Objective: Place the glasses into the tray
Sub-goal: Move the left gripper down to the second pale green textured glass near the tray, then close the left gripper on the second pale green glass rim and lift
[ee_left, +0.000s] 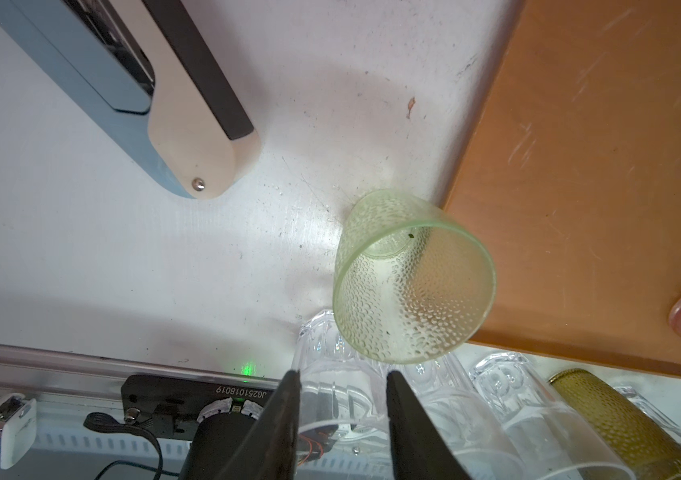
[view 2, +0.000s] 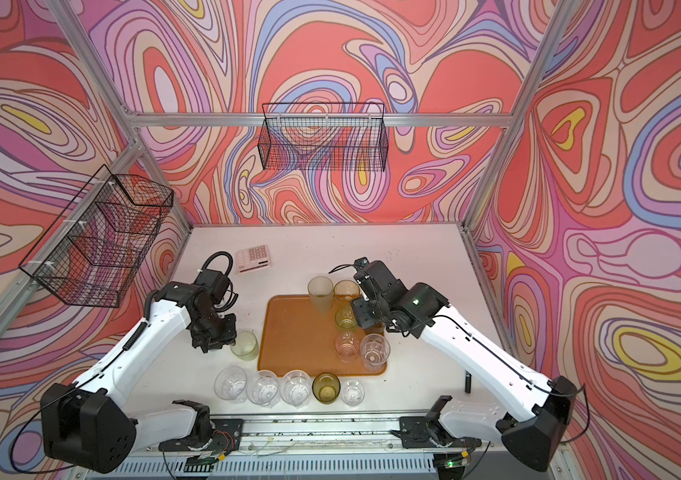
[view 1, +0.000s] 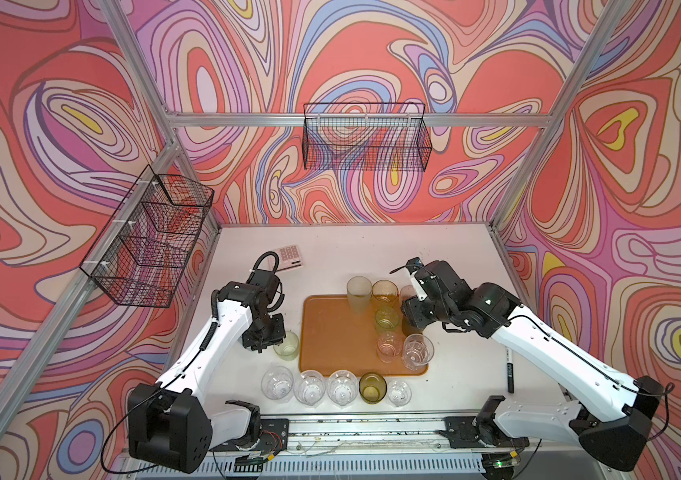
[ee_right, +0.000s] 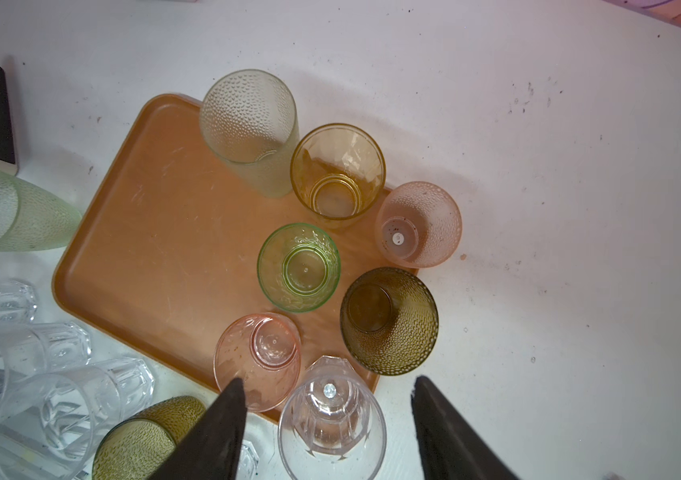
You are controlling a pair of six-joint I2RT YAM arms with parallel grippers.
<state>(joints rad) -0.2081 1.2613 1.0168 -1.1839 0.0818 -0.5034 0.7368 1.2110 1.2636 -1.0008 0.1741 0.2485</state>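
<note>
The orange-brown tray (view 1: 330, 332) (ee_right: 156, 232) lies mid-table. On its right side stand several glasses: tall frosted (view 1: 358, 294), amber (view 1: 384, 293), green (view 1: 386, 319), pink (view 1: 388, 346) and clear (view 1: 417, 351). A pale green dotted glass (view 1: 287, 344) (ee_left: 413, 282) stands on the table at the tray's left edge. My left gripper (view 1: 265, 344) (ee_left: 341, 399) hovers just left of it, open and empty. Clear glasses (view 1: 309, 387) and an olive one (view 1: 372, 387) line the front. My right gripper (view 1: 411, 320) (ee_right: 330, 384) hangs open above the tray's right edge, over the clear glass (ee_right: 330, 415).
A calculator (view 1: 289, 257) lies at the back left of the table. A black marker (view 1: 510, 376) rests under the right arm. Black wire baskets hang on the back wall (view 1: 366, 137) and the left wall (view 1: 151, 237). A metal rail (view 1: 372, 428) runs along the front.
</note>
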